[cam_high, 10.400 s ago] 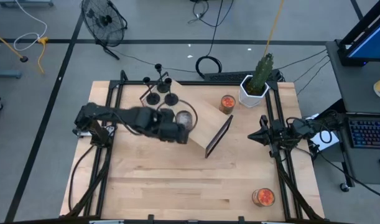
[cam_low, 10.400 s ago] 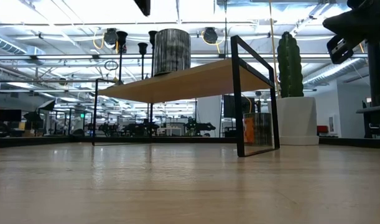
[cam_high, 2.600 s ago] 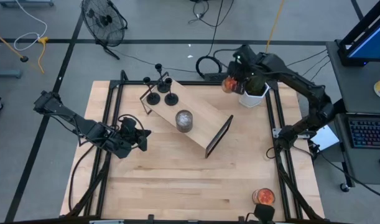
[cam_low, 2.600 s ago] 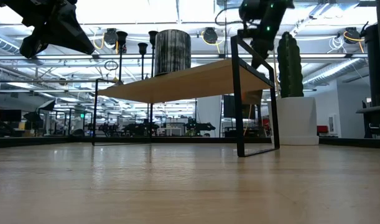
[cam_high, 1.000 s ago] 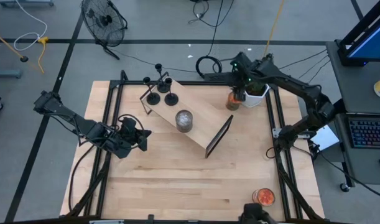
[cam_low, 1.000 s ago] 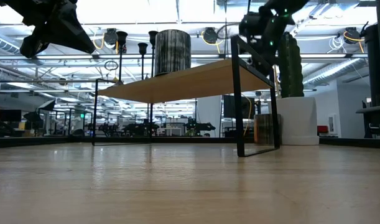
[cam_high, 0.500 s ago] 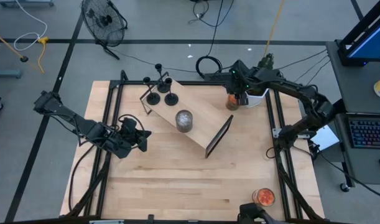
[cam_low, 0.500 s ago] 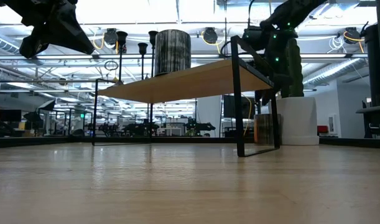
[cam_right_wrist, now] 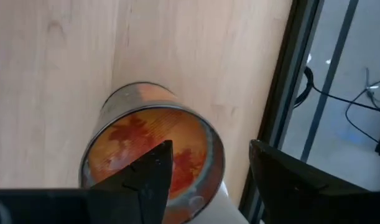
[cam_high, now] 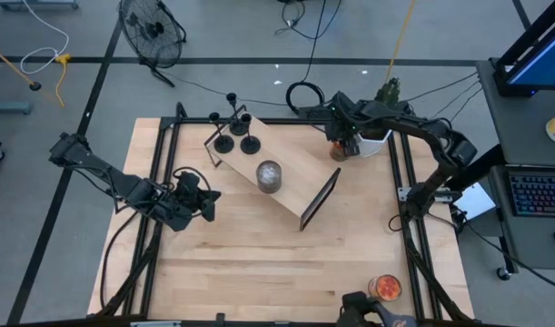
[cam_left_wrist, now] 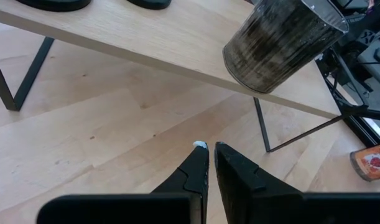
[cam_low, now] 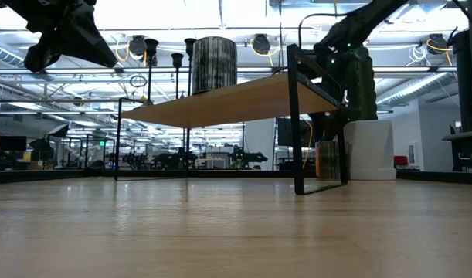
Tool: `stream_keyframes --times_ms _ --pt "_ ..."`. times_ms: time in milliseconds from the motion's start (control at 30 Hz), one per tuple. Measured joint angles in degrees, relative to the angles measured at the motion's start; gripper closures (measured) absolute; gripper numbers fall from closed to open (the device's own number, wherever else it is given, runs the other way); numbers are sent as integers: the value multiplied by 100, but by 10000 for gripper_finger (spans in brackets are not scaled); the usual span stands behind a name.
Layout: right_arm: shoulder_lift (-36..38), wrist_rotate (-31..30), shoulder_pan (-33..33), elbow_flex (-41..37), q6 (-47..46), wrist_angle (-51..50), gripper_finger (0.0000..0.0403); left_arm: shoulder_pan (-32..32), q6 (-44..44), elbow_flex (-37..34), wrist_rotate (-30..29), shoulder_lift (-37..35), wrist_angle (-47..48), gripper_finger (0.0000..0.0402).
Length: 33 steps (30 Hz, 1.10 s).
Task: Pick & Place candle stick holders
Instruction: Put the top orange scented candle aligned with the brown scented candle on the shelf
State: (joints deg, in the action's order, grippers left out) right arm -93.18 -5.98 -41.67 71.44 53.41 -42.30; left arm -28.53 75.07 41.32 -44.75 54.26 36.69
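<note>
Three black candle stick holders [cam_high: 237, 136] stand by their round bases on the far left end of a low wooden shelf [cam_high: 295, 173]; the low view shows their stems and cups [cam_low: 177, 58]. My left gripper [cam_high: 209, 202] hangs shut above the table, left of the shelf, with nothing in it [cam_left_wrist: 209, 149]. My right gripper [cam_high: 342, 145] is open at the far right, right above an orange candle jar [cam_right_wrist: 152, 155] that stands on the table [cam_low: 324, 161]. One finger is over the jar's top and the other beyond its rim. My right gripper comes at the orange jar from above, slanting down, with its fingers about half open. I cannot tell whether a finger touches the rim.
A grey striped jar [cam_high: 270, 175] stands mid-shelf. A cactus in a white pot [cam_high: 375, 127] is right beside my right gripper. Another orange jar [cam_high: 384, 287] sits near the front right corner. Black frame rails [cam_high: 409, 227] run along both table sides.
My right arm has sunk toward the orange jar by the cactus, and its wrist has rolled. The jar has stayed standing on the table.
</note>
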Motion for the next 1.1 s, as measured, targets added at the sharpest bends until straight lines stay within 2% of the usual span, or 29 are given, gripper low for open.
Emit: stream_keyframes --times_ms 267,400,600,900,1100 --pt "-268 225 -112 6 27 -140 200 1 -22 0 25 0 2 369" --pt "-330 323 -198 24 -74 -152 216 0 -22 0 27 0 7 369" --pt "-337 275 -199 17 -565 -91 273 2 -19 0 32 0 9 369" --pt "-354 298 -186 2 -748 189 391 0 -2 0 33 -1 46 369" --pt "-352 238 -176 2 -890 250 396 2 4 0 33 0 44 369"
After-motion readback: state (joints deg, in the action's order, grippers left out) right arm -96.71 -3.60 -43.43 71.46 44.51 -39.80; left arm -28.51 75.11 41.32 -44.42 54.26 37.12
